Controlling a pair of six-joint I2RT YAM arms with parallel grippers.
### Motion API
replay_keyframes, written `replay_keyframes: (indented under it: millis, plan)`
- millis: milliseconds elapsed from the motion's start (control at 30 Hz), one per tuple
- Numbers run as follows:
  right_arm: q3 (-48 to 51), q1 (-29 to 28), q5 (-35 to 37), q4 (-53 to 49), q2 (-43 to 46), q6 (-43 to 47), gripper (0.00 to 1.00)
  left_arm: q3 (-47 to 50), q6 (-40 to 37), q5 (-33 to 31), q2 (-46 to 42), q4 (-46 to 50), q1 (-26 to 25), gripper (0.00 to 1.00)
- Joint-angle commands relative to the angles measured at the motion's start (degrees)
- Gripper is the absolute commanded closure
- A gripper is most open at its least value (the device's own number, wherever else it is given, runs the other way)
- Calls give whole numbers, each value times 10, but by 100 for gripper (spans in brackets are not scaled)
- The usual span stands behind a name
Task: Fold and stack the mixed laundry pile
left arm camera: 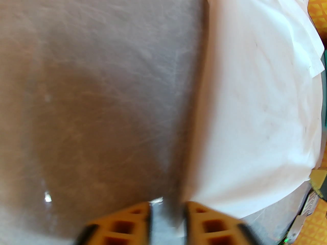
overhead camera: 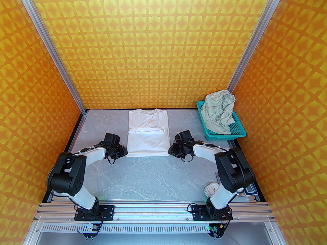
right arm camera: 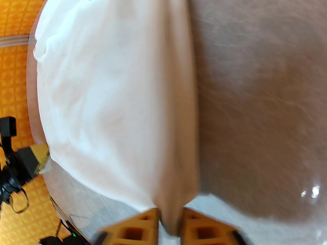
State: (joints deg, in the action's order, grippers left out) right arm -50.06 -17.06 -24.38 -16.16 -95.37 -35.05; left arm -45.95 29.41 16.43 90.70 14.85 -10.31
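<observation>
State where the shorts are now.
In the top view, the shorts lie crumpled in the basket at the far right corner of the table, right of the T-shirt.

The left arm [overhead camera: 95, 153] and right arm [overhead camera: 204, 150] wear white shells between black joints, with black cables [overhead camera: 111, 161] looping at the wrists. Black base plates [overhead camera: 107, 211] sit at seven and five o'clock. The left gripper [left arm camera: 167, 209] and right gripper [right arm camera: 170, 213] have orange fingers [left arm camera: 204, 224] with square pockets.

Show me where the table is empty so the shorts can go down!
Biggest bare patch: the grey table between the T-shirt and the arm bases. Smaller strips lie left of the T-shirt and between it and the basket. Crowded: beside its near corners, where the left hand and right hand sit.
</observation>
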Motion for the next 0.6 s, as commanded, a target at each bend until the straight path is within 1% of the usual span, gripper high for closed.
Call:
replay_keyframes:
  millis: [0, 67, 133, 267, 367, 500, 567]
  plan:
    - [19, 9, 4, -28, 35, -4, 59, 7, -12, -20, -60, 38, 5, 56]
    - [29, 19, -19, -17, 37, -14, 53, 15, -9, -19, -73, 39, 5, 53]
    - [42, 30, -41, 6, 32, -28, 50, 21, -2, -12, -71, 32, 5, 51]
    - [55, 43, -92, 61, 1, -55, 49, 38, 33, 31, -49, -18, 5, 47]
    - [54, 42, -117, 95, -23, -74, 49, 46, 54, 47, -29, -48, 5, 46]
    - [45, 42, -124, 108, -43, -77, 49, 54, 75, 59, -5, -86, 5, 46]
    - [40, 42, -128, 111, -53, -77, 50, 55, 84, 73, 12, -112, 2, 43]
